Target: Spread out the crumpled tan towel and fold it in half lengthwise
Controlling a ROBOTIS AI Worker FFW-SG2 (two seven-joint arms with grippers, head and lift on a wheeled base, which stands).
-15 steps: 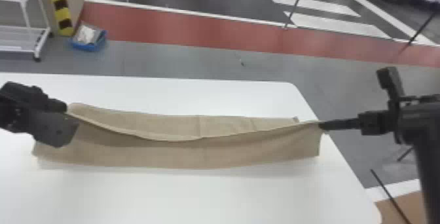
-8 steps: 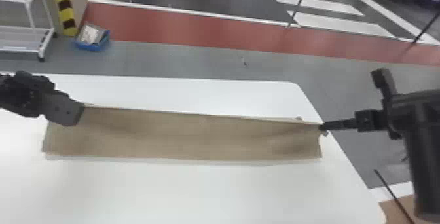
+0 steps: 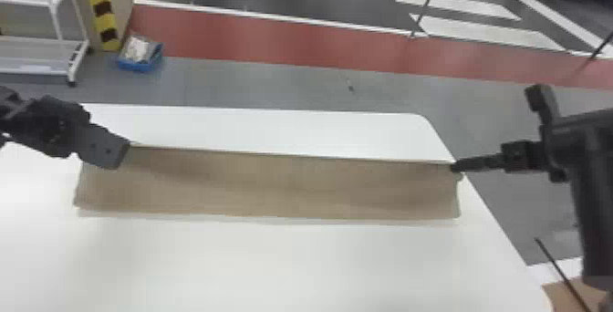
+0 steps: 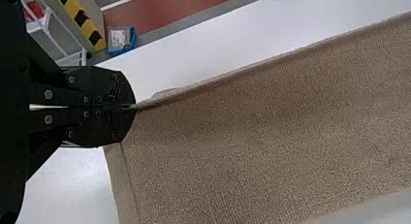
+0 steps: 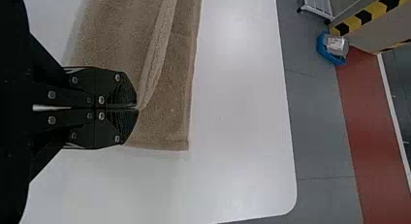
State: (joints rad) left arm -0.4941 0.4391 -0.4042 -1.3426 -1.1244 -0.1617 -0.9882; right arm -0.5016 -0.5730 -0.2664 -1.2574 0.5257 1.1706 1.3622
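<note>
One nubbly tan towel (image 3: 283,192) forms a long strip over the smooth table (image 3: 292,265).

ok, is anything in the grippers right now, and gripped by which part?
Yes, the tan towel, by one long edge: left gripper near its left end, right gripper near its right end.

No legible text, label, brand, number or sign anywhere.
</note>
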